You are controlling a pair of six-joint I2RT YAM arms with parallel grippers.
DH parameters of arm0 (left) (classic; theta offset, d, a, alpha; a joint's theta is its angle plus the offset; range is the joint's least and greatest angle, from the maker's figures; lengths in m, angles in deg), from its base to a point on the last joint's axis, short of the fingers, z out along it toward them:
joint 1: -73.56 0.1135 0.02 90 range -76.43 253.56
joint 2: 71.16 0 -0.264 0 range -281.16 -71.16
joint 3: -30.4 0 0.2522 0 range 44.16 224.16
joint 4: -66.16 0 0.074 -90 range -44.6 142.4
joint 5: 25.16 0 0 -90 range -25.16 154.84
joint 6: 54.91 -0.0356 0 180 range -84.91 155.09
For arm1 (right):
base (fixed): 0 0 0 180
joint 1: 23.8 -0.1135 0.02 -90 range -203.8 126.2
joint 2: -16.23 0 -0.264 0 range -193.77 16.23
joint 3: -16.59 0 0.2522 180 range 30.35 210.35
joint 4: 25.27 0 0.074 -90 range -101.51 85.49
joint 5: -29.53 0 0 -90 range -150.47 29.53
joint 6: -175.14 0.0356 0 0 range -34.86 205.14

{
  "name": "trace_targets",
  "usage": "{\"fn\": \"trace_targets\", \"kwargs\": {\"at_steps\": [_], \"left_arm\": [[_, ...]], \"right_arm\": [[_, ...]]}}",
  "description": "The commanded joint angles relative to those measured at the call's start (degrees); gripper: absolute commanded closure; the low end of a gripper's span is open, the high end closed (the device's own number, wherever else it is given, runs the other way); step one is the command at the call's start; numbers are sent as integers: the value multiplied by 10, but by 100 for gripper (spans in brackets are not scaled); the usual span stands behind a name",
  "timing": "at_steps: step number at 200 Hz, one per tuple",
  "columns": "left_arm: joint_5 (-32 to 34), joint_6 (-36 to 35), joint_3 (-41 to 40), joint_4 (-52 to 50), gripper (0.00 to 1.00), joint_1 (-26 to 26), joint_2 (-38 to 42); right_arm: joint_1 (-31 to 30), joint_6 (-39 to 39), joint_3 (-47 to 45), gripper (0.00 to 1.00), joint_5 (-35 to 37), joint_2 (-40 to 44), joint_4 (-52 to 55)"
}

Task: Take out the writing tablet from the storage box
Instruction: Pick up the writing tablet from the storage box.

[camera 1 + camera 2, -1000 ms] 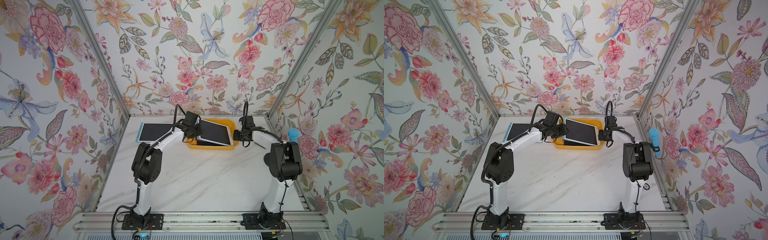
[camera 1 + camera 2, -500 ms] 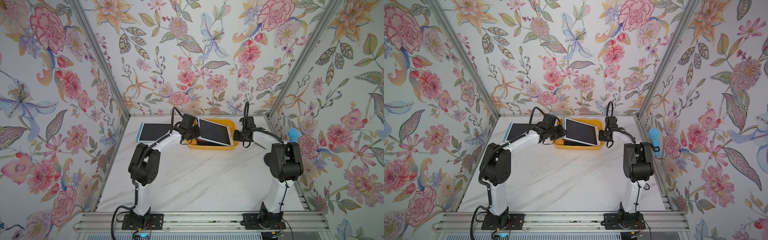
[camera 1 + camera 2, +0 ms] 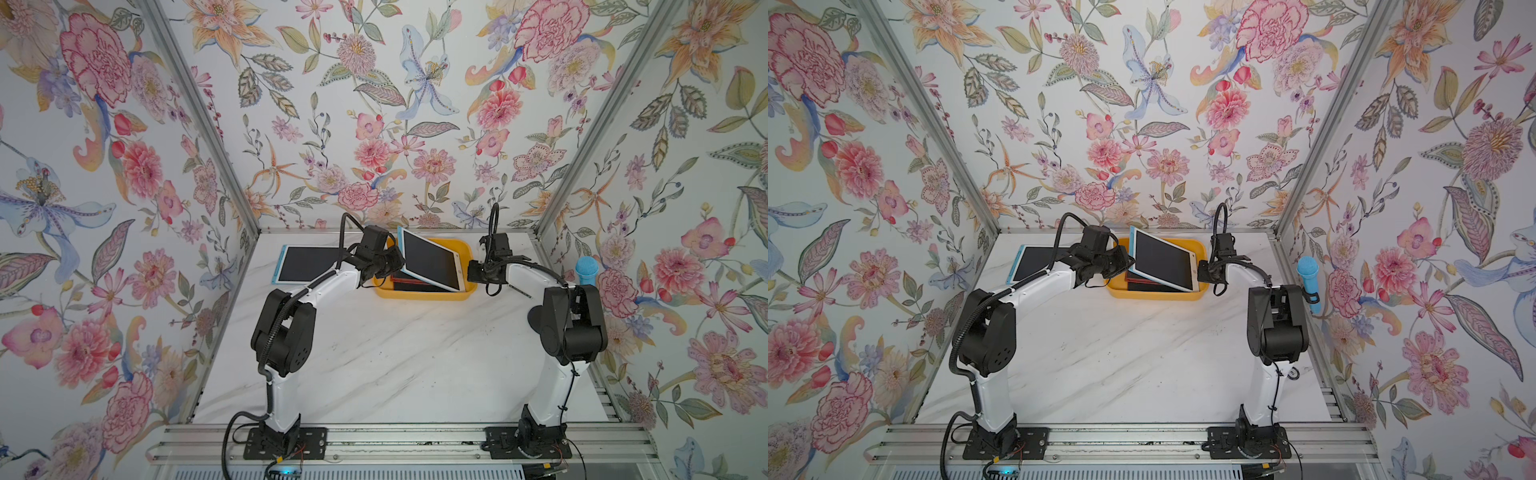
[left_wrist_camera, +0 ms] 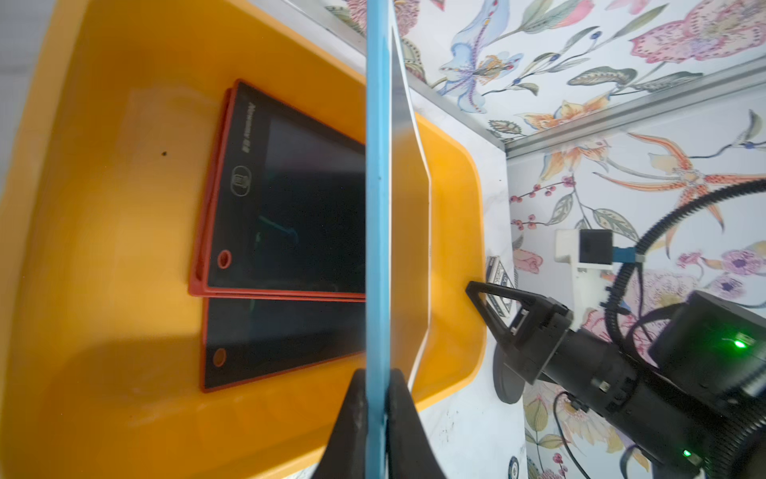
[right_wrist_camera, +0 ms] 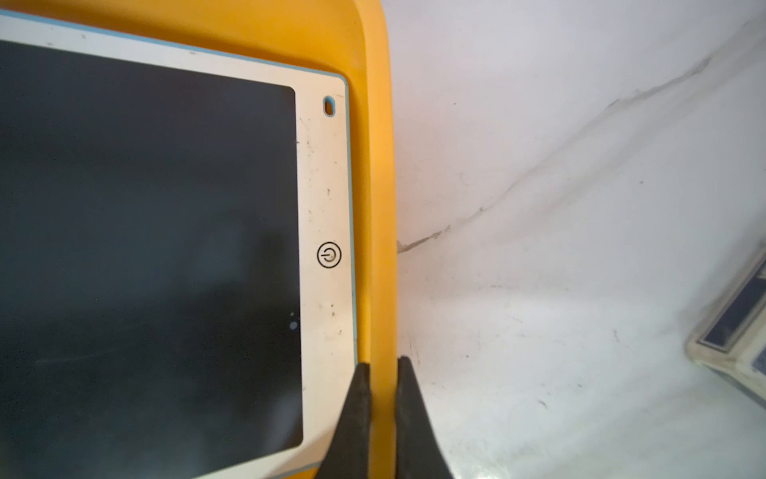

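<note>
Writing tablet (image 3: 430, 259) tilts up out of the storage box (image 3: 415, 294), edge clamped in the left gripper (image 4: 376, 373), as the right gripper (image 5: 381, 365) pinches the box rim; two red-edged tablets (image 4: 290, 199) lie underneath, another tablet (image 3: 305, 264) on the table (image 3: 395, 353) beside.

Colours and patterns. The storage box (image 3: 424, 294) is plain yellow-orange. The writing tablet (image 3: 430, 259) has a dark grey screen, a white front border with a black power symbol, and a pale blue edge. The lower tablets (image 4: 286, 215) have black faces and red-orange rims. The spare tablet (image 3: 305, 264), far left, has a dark screen and a pale blue border. The table (image 3: 395, 353) is white marble with grey veins. The walls (image 3: 395, 124) show pink, orange and blue flowers with green leaves on white. The left tool (image 4: 377, 385) and right tool (image 5: 381, 373) are black.
</note>
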Motion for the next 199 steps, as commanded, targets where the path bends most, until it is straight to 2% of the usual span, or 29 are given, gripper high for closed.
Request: {"fn": "trace_targets", "kwargs": {"at_steps": [1, 59, 123, 199], "left_arm": [[6, 7, -20, -2, 100, 5, 24], [1, 21, -48, 25, 100, 8, 76], [15, 41, -106, 58, 100, 15, 179], [14, 41, -194, 37, 100, 63, 327]], "right_arm": [[5, 1, -16, 100, -8, 14, 24], [6, -1, -18, 100, -9, 15, 25], [7, -4, -21, 100, -8, 14, 23], [7, -10, -24, 100, -15, 16, 23]]}}
